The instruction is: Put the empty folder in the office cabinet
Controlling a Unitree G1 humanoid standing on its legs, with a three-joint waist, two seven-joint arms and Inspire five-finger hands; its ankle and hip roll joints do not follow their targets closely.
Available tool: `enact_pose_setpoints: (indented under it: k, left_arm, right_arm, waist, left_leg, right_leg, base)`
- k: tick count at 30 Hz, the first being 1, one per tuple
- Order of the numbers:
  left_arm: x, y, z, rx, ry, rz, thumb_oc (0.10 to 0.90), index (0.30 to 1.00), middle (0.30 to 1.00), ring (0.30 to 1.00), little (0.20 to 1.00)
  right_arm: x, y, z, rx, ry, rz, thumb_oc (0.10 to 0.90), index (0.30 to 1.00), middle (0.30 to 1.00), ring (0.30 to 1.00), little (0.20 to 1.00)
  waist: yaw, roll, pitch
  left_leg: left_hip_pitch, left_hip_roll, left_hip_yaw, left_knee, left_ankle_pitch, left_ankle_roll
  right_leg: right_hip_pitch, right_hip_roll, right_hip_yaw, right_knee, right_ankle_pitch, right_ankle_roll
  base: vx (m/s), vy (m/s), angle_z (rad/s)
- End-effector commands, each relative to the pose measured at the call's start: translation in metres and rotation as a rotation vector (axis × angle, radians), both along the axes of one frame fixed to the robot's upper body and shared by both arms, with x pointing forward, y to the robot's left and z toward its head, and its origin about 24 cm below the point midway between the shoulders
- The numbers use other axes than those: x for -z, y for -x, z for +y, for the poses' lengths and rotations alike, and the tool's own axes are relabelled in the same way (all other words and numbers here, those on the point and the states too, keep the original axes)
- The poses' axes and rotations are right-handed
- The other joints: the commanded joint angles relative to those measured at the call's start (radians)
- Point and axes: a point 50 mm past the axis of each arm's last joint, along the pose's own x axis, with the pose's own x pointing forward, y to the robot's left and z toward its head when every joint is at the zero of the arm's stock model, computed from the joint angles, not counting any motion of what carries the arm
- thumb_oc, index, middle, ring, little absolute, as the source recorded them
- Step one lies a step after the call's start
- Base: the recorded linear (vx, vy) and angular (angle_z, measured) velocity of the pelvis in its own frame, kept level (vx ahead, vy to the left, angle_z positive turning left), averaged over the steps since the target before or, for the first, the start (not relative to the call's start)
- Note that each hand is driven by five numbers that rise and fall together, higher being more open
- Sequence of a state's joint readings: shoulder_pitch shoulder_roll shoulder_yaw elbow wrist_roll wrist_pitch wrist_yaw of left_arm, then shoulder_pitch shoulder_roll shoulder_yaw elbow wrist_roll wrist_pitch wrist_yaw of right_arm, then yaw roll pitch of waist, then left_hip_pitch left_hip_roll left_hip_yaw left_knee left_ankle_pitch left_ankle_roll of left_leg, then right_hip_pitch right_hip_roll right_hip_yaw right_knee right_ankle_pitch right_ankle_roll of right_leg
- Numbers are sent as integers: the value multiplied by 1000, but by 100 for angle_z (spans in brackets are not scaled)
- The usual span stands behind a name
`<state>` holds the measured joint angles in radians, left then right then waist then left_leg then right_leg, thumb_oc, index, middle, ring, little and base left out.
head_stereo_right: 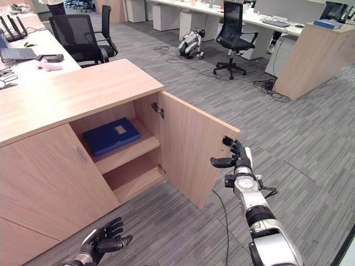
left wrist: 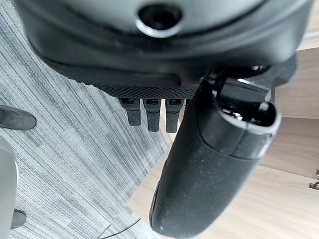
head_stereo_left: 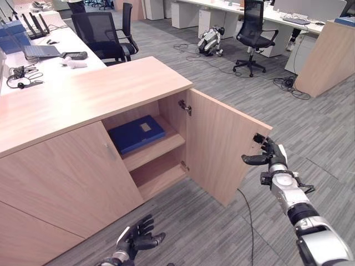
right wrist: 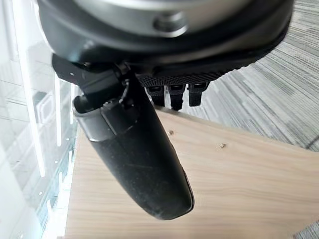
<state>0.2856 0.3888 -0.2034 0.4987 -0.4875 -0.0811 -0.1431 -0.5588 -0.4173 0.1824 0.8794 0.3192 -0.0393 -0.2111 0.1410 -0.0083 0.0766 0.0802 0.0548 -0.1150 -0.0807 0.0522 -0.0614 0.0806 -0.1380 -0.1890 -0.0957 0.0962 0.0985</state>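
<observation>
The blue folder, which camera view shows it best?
The right eye view: the blue folder lies flat on the cabinet's upper shelf, whole and unobstructed. The left eye view shows it about as well. Neither wrist view adds anything on it.

The cabinet (head_stereo_left: 72,183) and its open door (head_stereo_left: 222,149) look like pale wood-grain laminate, smooth and matt, with small metal hinges (head_stereo_left: 184,106). The folder (head_stereo_left: 136,133) on the upper shelf has a smooth blue cover. The floor (head_stereo_left: 310,127) is rough grey striped carpet. The right hand (head_stereo_left: 272,158) looks like matt black plastic, its palm finely textured.
</observation>
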Motion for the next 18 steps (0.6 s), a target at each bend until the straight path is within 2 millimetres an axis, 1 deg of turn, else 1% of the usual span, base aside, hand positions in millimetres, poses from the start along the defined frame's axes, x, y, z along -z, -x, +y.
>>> enact_pose_setpoints:
  k: [1,3,5,6,8,9,11,15,17,18]
  left_arm:
    - [-27,-37,-7,102,-5,-186,800,900,900,900,900]
    - [-28,-37,-8,107,-2,-189,800,900,900,900,900]
    - [-31,-40,-8,132,-8,-201,800,900,900,900,900]
    - [-32,-40,-8,141,-9,-202,800,900,900,900,900]
    - [-32,-40,-8,139,-8,-203,800,900,900,900,900]
    - [-32,-43,-9,131,-4,-204,800,900,900,900,900]
    - [-32,-44,-9,130,-5,-206,800,900,900,900,900]
    - [-32,-47,-9,104,-6,-212,800,900,900,900,900]
    - [-32,-48,-9,77,-7,-216,800,900,900,900,900]
    - [-33,-50,-7,45,-6,-224,800,900,900,900,900]
  right_arm:
    - [-74,-44,24,-108,-4,-238,800,900,900,900,900]
    - [-75,-47,27,-114,-12,-236,800,900,900,900,900]
    - [-75,-51,28,-113,-18,-213,800,900,900,900,900]
    - [-80,-54,31,-119,-21,-213,800,900,900,900,900]
    - [-83,-56,32,-120,-25,-218,800,900,900,900,900]
    - [-91,-59,39,-145,-38,-244,800,900,900,900,900]
    - [-93,-59,41,-155,-42,-256,800,900,900,900,900]
    - [-96,-57,65,-229,-94,-304,800,900,900,900,900]
    - [-95,-52,84,-306,-113,-339,800,900,900,900,900]
    - [-94,-42,99,-385,-108,-375,800,900,900,900,900]
  waist:
    - [44,-14,-24]
    - [49,-13,-23]
    - [65,-12,-23]
    - [77,-14,-24]
    - [80,-14,-23]
    - [90,-15,-22]
    - [90,-14,-22]
    - [92,-15,-20]
    - [89,-13,-14]
    - [89,-12,-9]
  left_leg:
    - [0,13,10,-7,-65,-12]
    - [0,14,6,-7,-65,-13]
    - [-4,15,-1,-5,-61,-16]
    - [-8,16,-9,-5,-58,-19]
    - [-11,16,-11,-5,-56,-20]
    - [-21,17,-21,-5,-49,-25]
    - [-25,17,-25,-5,-46,-28]
    - [-40,18,-52,-5,-37,-37]
    - [-48,18,-64,-5,-30,-43]
    - [-59,17,-79,-5,-21,-49]
  right_leg:
    - [78,-19,-43,20,-123,75]
    - [80,-18,-46,20,-123,74]
    - [80,-15,-54,18,-125,73]
    - [82,-14,-60,16,-126,72]
    - [82,-12,-63,16,-127,71]
    - [80,-8,-70,14,-130,69]
    - [79,-6,-74,13,-131,68]
    - [76,2,-87,12,-138,60]
    - [74,6,-93,12,-141,53]
    - [73,10,-104,12,-144,48]
  base:
    - [0,0,0]
    - [0,0,0]
    - [29,-31,7]
    - [23,-32,7]
    - [-2,-10,3]
    - [0,0,0]
    - [-8,-17,10]
    - [-24,-28,15]
    - [-50,-32,18]
    - [-50,-32,20]
